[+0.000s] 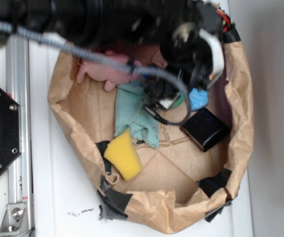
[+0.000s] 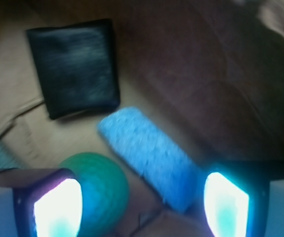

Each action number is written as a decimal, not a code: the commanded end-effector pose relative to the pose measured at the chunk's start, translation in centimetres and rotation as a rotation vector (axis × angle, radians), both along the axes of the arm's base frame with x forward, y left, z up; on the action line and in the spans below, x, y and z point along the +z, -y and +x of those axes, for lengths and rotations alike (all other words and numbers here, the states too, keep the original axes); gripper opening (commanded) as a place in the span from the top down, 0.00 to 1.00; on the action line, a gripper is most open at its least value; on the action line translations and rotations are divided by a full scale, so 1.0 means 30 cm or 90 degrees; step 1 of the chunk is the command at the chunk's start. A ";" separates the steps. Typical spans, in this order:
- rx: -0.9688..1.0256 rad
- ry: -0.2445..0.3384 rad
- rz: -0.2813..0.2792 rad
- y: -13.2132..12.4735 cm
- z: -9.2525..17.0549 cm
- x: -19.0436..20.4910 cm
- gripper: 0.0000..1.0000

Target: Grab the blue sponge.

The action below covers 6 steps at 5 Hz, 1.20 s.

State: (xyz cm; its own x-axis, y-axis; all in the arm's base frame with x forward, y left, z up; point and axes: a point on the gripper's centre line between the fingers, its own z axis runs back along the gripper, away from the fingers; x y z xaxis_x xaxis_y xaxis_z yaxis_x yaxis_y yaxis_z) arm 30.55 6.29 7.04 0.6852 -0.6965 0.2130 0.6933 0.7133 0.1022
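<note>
The blue sponge (image 2: 149,153) lies slanted on the brown paper floor of the bag, its lower end between my two fingers. In the exterior view only a corner of the blue sponge (image 1: 199,98) shows past the arm. My gripper (image 2: 142,205) is open, its glowing pads (image 2: 58,207) wide apart above the sponge and not touching it. In the exterior view the gripper (image 1: 174,98) hangs inside the bag at the back, mostly hidden by the black arm and cable.
A green round object (image 2: 100,190) sits beside the left finger. A black box (image 1: 205,129) lies next to the sponge. A teal cloth (image 1: 134,116), yellow sponge (image 1: 123,155) and pink plush toy (image 1: 105,71) share the paper bag (image 1: 240,113).
</note>
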 end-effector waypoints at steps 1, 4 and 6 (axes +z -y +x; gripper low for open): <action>0.019 0.059 0.006 -0.016 0.006 0.090 0.00; 0.022 0.041 0.001 0.094 0.009 0.049 0.00; 0.052 0.039 -0.022 0.116 0.053 0.007 0.00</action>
